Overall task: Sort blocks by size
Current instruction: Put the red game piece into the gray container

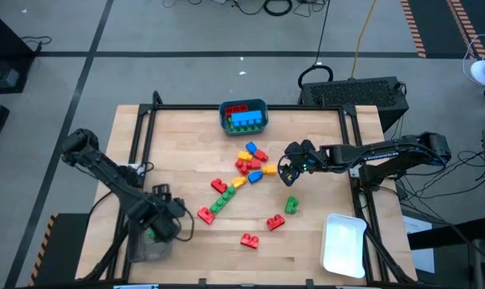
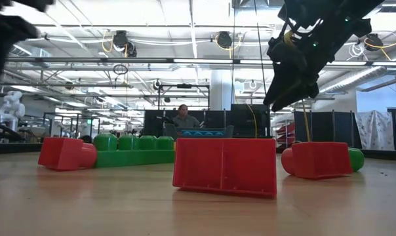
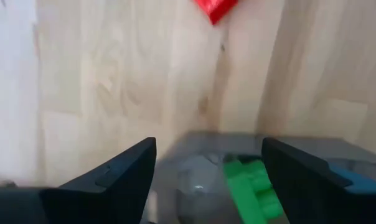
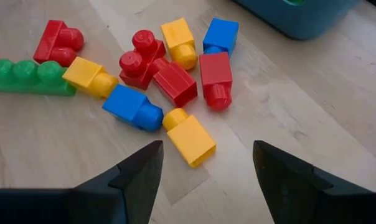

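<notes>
Right gripper [image 1: 289,170] hangs above the table, fingers spread, nothing between them. I see it in the low view too [image 2: 291,88], well clear of the wood. Just ahead of its fingertips in the wrist view lies a yellow single-stud brick [image 4: 189,137], touching a blue single-stud brick [image 4: 133,107]. Beyond those sits the main cluster: red bricks [image 4: 175,79], a yellow brick [image 4: 178,41], a blue brick [image 4: 220,36]; off to one side, a long green brick [image 4: 31,77] with another yellow brick [image 4: 88,76] against it. Teal bin [image 1: 243,116] past the cluster holds a wide blue brick and a red one. Near the gripper on the table's front side: a green brick [image 1: 291,205], and a red one [image 1: 275,221] beside it. White tray [image 1: 343,243] sits further out at the front right corner.

Left gripper [image 1: 160,225] is over a clear container [image 3: 206,174] at the front left, fingers apart, empty. I see a green brick [image 3: 250,186] in that container, between the fingers in view. A red brick [image 3: 215,9] lies on the table ahead.
</notes>
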Available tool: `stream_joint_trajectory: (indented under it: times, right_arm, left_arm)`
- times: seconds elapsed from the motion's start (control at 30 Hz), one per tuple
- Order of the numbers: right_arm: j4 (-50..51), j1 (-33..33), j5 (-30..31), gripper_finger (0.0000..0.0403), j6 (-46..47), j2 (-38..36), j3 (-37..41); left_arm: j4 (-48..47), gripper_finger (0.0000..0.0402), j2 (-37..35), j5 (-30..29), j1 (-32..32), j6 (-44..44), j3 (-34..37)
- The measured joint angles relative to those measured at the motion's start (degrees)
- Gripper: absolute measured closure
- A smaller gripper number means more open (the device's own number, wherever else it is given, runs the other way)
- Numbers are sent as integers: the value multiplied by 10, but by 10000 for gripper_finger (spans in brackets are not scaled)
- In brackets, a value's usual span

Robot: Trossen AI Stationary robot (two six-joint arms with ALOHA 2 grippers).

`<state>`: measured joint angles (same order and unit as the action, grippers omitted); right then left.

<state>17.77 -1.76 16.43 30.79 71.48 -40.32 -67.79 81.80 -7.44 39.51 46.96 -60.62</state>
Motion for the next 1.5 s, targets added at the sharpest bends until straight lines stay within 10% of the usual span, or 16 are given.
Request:
stream_joint_trajectory:
  times: [0.67,1.5]
  right_arm:
    - [22,10,0,165,0,0,0]
    - [23,45,-2,165,16,56,0]
  left_arm:
    - [234,107,59,3,-159,-445,-4]
    - [262,129,183,43,-169,-508,17]
